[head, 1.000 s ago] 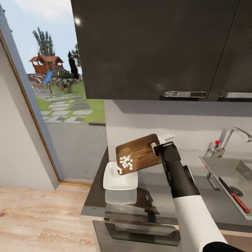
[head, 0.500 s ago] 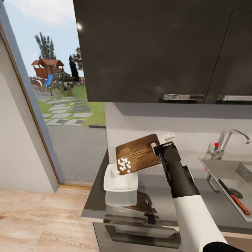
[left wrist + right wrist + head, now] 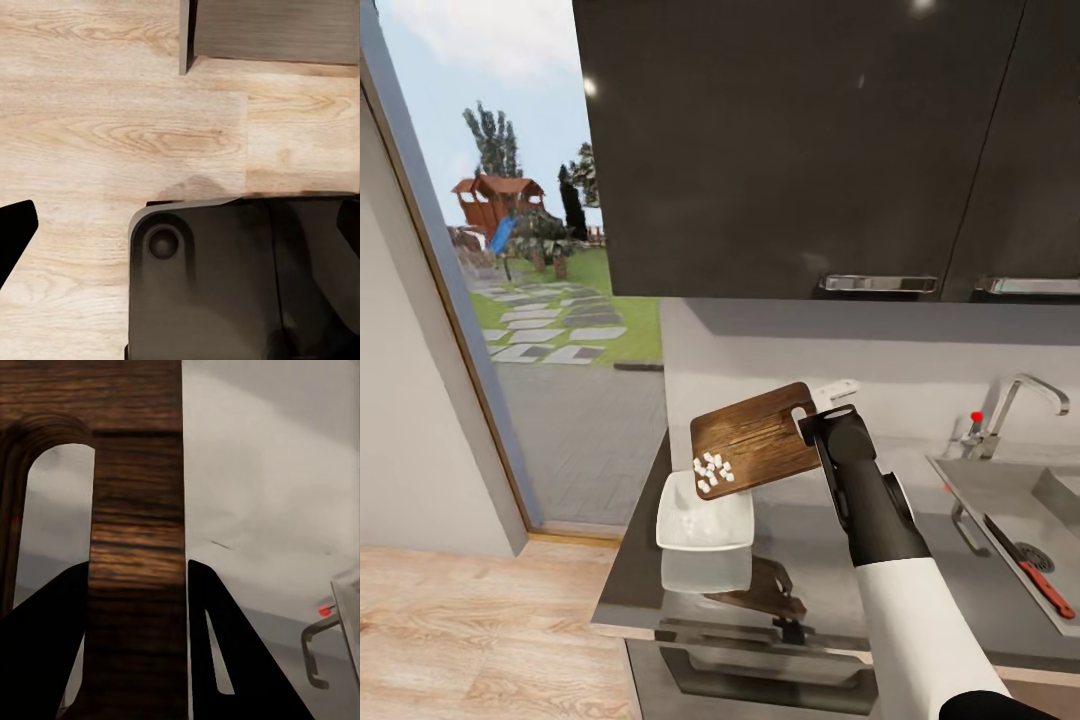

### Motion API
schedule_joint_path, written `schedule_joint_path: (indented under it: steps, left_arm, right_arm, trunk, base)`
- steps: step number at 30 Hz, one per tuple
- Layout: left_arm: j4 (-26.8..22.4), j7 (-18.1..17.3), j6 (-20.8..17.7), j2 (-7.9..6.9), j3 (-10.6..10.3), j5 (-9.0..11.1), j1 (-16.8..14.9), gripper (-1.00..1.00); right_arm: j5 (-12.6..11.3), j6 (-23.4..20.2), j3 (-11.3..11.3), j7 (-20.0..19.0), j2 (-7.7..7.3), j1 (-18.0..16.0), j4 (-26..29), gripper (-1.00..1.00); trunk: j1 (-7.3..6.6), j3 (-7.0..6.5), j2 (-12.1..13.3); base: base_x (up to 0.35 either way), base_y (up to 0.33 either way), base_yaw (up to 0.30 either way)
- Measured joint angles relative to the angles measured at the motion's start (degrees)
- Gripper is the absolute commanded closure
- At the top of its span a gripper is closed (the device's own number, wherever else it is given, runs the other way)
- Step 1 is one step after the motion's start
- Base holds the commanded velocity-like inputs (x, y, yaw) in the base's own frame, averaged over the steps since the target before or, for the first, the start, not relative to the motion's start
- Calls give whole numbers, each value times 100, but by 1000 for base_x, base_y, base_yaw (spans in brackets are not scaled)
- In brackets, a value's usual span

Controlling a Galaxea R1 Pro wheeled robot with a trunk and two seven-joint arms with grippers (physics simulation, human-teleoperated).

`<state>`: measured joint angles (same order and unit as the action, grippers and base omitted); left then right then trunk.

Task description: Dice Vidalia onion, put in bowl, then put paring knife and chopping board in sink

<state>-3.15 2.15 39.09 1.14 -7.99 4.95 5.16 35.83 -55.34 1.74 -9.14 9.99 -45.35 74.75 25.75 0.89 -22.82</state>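
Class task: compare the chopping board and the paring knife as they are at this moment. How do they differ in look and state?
The chopping board is broad brown wood; the paring knife is slim with a red handle. The board is held tilted over the bowl by the right gripper; the knife lies loose in the sink.

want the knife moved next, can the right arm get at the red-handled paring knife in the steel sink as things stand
Probably not yet: the right gripper is shut on the brown wooden chopping board, tilted over the white bowl. The red-handled paring knife lies uncovered in the steel sink.

Right arm point(image 3: 905, 600): white forearm shell, glossy black wrist section, black tapered fingers point(image 3: 225, 660); dark rounded base point(image 3: 240, 285).
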Motion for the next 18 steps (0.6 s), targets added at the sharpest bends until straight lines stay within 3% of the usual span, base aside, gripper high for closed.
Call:
schedule_joint_path:
  steps: [6,12,18]
  left_arm:
    - [0,0,0,1,0,0,0,-100]
    - [0,0,-1,1,0,0,0,-100]
    - [0,0,-2,1,0,0,0,-100]
  right_arm:
    - [5,2,9,0,0,0,-11,100]
    - [-2,9,291,0,0,2,-135,100]
    - [11,10,340,4,0,3,-198,100]
  trunk:
    - [0,-1,0]
    - [0,0,0]
    - [0,-1,0]
  base:
    - [0,0,0]
    - [0,0,0]
    - [0,0,0]
